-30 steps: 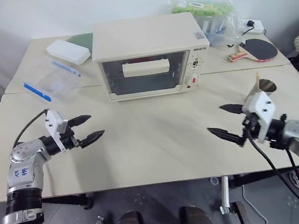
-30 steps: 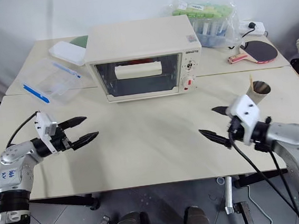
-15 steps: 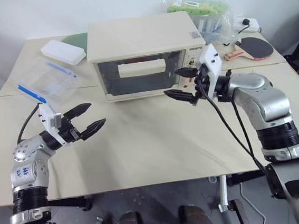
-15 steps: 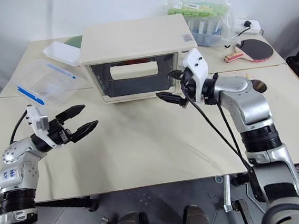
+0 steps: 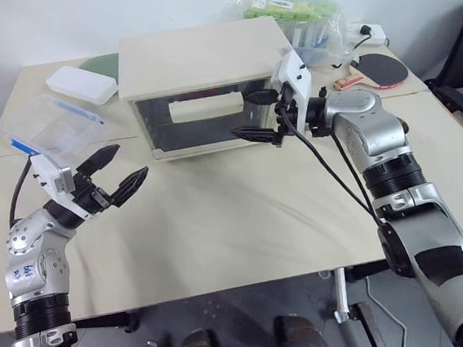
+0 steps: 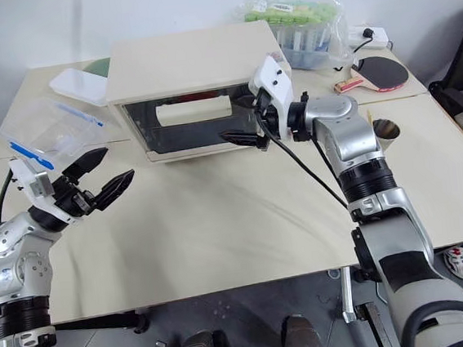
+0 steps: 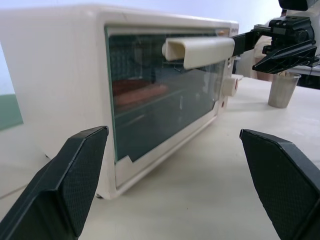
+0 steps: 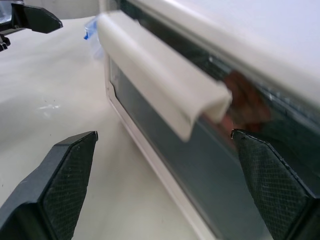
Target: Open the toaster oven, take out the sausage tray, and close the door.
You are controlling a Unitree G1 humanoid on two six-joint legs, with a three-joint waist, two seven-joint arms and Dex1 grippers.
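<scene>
My left gripper [image 5: 117, 178] hangs over the worktop [image 5: 244, 221] at about 8 o'clock from the toaster oven [image 5: 198, 86], well apart from it, jaws released and wide, nothing between them. Clear plastic box with blue clips [image 5: 47, 130] lies at 9 o'clock of the oven, white lid [image 5: 82, 83] beyond it at 10 o'clock. Toaster oven sits mid-worktop toward the far side, glass front facing me. The door [image 5: 206, 120] is shut, cream bar handle [image 5: 205, 107] across its upper part. Sausage tray [image 7: 140, 95] is inside the oven behind the glass, seen as a reddish blur on the rack; details too dim to tell. My right gripper [image 5: 252, 116] is right at the door front, at the handle's 3 o'clock end, jaws released and wide, one black finger above the handle level and one below; the right wrist view shows the handle between the fingertips and not touched. Metal cup [image 6: 386, 129] stands at 4 o'clock of the oven. Bag of green items [image 5: 299, 19] lies at 1 to 2 o'clock and table tennis paddle at about 3 o'clock.
</scene>
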